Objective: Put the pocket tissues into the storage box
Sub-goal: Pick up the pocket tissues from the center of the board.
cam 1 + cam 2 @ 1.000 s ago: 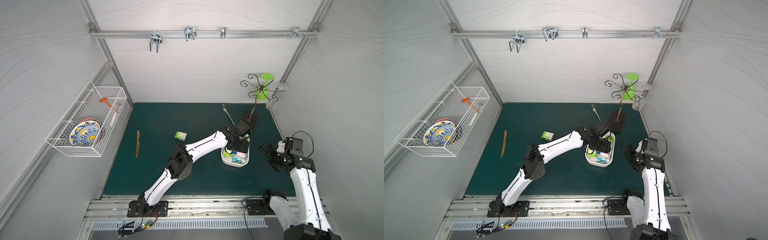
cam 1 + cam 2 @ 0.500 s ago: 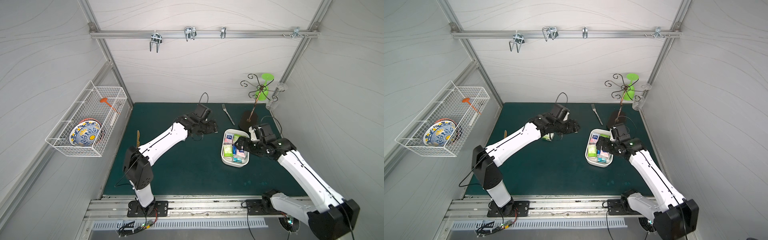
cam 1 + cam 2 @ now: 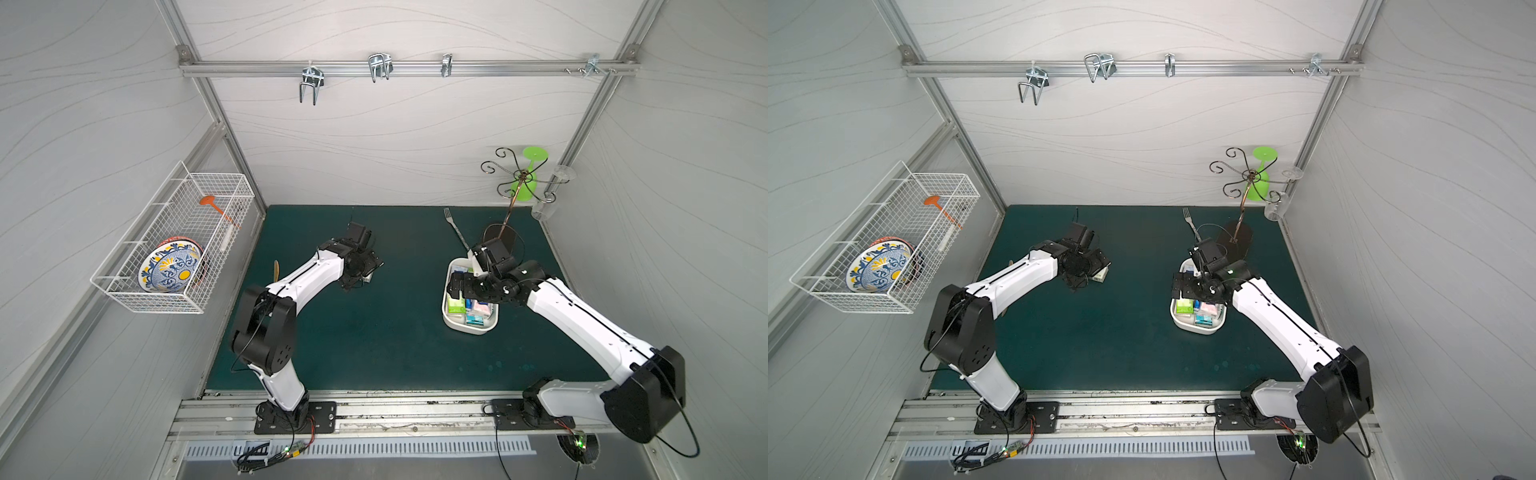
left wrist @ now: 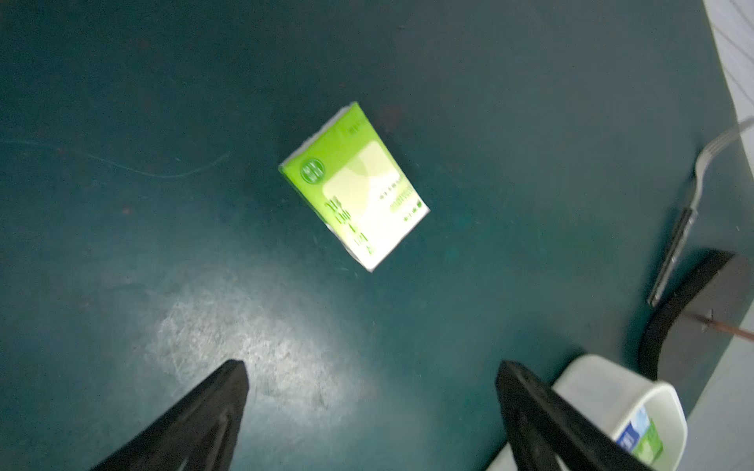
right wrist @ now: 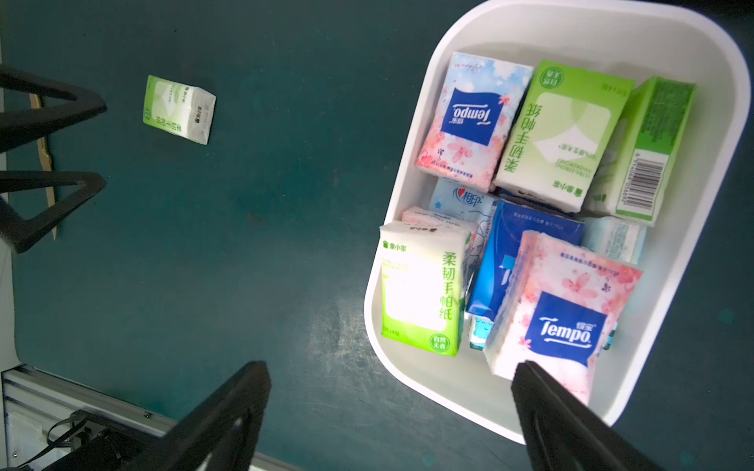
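Hovering Over One Stray Green Packet

Held the left gripper point(image 4: 372, 367) spread wide and empty over the dark green mat point(image 4: 122, 102), short of a single green plastic-wrapped pocket tissue packet point(image 4: 354, 185) lying flat, well apart from the shallow white plastic storage box point(image 5: 591, 28). Poised the right gripper point(image 5: 390, 367) likewise spread, pinching nothing, one finger over the box's rim, its twin over bare mat. Made out most clearly through the right wrist camera the pink, green and blue packets point(image 5: 563, 310) crowding the box, some on edge. Glimpsed in both top views just a sliver of the stray packet beside the left wrist. Caught the silver fork point(image 4: 693, 191) near the box's far end.
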Robot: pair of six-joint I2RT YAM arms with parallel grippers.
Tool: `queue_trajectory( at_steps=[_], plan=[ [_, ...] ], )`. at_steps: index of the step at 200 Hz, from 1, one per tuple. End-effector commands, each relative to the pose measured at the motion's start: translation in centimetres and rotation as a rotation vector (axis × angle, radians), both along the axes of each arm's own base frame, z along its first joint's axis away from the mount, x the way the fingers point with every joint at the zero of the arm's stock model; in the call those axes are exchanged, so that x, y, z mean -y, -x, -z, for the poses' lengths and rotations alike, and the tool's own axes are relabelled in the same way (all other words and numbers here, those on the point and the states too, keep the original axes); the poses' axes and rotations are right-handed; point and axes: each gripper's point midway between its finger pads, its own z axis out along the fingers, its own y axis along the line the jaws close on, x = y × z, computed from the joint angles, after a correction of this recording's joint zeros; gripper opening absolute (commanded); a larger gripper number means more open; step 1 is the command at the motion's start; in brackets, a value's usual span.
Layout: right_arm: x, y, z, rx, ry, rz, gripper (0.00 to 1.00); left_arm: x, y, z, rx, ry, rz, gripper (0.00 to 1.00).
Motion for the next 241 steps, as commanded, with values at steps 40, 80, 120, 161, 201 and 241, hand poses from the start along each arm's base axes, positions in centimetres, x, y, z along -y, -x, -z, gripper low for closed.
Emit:
queue_trajectory(
  at_steps=[40, 80, 120, 161, 201, 241],
  plan=[
    [1.2, 0.7, -0.3, 0.017, 0.062, -0.022, 0.99, -2.0, -4.4, 1.9, -0.018, 0.054, -0.262, 0.97],
    [1.6, 0.9, 0.0, 0.012, 0.081, -0.029, 0.99, -1.9, -6.8, 2.6, -0.027, 0.059, -0.293, 0.94],
    [2.3, 1.2, 0.0, 0.019, 0.104, -0.023, 0.99, -1.6, -6.7, 4.6, -0.07, 0.07, -0.32, 0.9],
    [3.2, 1.5, 0.3, 0.015, 0.113, -0.004, 0.99, -1.6, -6.1, 6.3, -0.105, 0.072, -0.337, 0.89],
    [4.0, 1.7, 0.0, 0.021, 0.121, 0.013, 0.99, -1.4, -6.3, 7.8, -0.134, 0.055, -0.316, 0.8],
    [4.9, 1.9, -0.2, 0.028, 0.123, 0.035, 0.99, -0.8, -6.7, 8.4, -0.128, 0.075, -0.278, 0.51]
  ],
)
